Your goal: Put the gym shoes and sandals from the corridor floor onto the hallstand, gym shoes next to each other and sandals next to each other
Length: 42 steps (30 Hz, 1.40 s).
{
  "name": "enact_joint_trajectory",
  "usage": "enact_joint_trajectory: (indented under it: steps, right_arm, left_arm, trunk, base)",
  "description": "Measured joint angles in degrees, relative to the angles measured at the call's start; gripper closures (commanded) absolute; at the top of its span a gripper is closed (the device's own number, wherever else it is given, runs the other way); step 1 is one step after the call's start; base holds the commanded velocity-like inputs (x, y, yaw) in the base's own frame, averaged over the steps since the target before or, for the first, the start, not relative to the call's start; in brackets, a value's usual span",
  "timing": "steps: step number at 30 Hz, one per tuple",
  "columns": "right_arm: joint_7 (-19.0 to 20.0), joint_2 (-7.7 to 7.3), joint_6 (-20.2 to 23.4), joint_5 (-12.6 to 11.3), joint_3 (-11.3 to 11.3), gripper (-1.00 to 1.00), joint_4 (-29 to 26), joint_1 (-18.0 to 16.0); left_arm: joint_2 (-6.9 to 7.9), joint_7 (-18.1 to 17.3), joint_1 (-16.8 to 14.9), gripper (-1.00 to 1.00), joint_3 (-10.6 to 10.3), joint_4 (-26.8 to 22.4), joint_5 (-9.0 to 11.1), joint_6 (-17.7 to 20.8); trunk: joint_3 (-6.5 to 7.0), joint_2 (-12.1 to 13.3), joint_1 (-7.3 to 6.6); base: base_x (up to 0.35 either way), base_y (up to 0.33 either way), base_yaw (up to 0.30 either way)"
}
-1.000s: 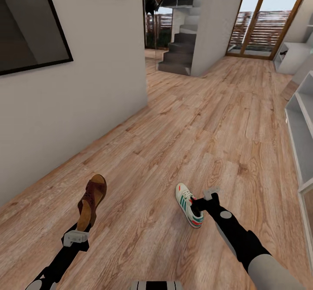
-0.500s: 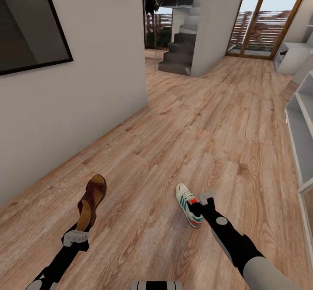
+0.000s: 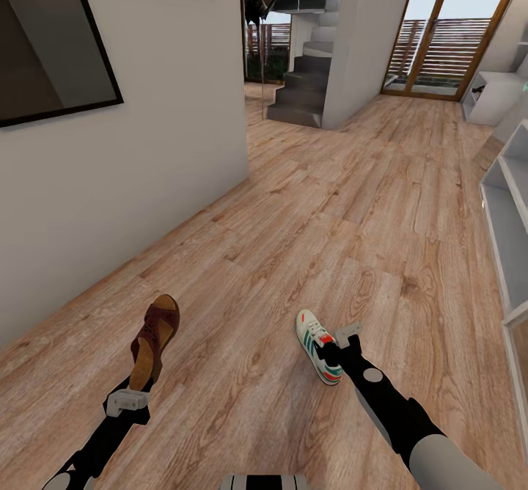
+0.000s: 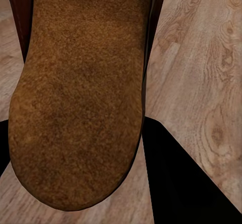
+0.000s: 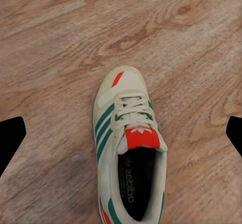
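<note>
My left gripper [image 3: 138, 383] is shut on a dark brown sandal [image 3: 155, 341], held heel-end up off the corridor floor [image 3: 242, 277]. Its tan sole [image 4: 75, 93] fills the left wrist view, with a dark finger [image 4: 176, 183] beside it. One cream gym shoe [image 3: 316, 344] with green stripes and an orange-red tongue lies on the planks. My right gripper [image 3: 329, 351] hovers at its heel end, open. In the right wrist view the gym shoe [image 5: 128, 143] lies between the wide-spread fingertips [image 5: 11, 138], untouched. The pale grey hallstand [image 3: 506, 233] shows at the right edge.
A white wall [image 3: 132, 174] with dark framed panels runs along the left. Grey stairs [image 3: 304, 86] and a white pillar stand ahead, with glass doors [image 3: 440, 35] at the far end. Open wood floor stretches between the wall and the shelving.
My right arm has shifted slightly left and down, bringing its gripper closer over the gym shoe's heel. The left arm and its sandal have not moved.
</note>
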Motion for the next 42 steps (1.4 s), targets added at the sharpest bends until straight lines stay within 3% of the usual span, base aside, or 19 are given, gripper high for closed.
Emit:
enact_joint_trajectory:
  steps: [11, 23, 41, 42]
  right_arm:
    - [-0.14, -0.03, -0.70, -0.11, -0.36, -1.00, 0.19, 0.08]
    - [-0.05, -0.09, -5.30, -0.39, -0.70, -1.00, 0.80, 0.09]
    - [-0.12, 0.02, -6.89, -0.32, -0.90, -1.00, 0.80, -0.19]
    - [0.02, -0.20, -11.26, -0.53, -1.04, -1.00, 1.95, -0.08]
  left_arm:
    - [-0.06, 0.00, 0.00, 1.00, 0.00, 0.00, -0.05, 0.00]
    - [-0.08, 0.00, 0.00, 1.00, 0.00, 0.00, -0.02, 0.00]
    - [0.01, 0.00, 0.00, 1.00, 0.09, 0.00, 0.11, 0.00]
    - [0.01, -0.01, 0.00, 1.00, 0.09, 0.00, 0.10, 0.00]
  trunk:
    - [0.00, 0.00, 0.00]
    - [0.00, 0.00, 0.00]
    - [0.00, 0.00, 0.00]
    - [0.00, 0.00, 0.00]
  base:
    - [0.000, 0.000, 0.000]
    - [0.000, 0.000, 0.000]
    - [0.000, 0.000, 0.000]
    - [0.000, 0.000, 0.000]
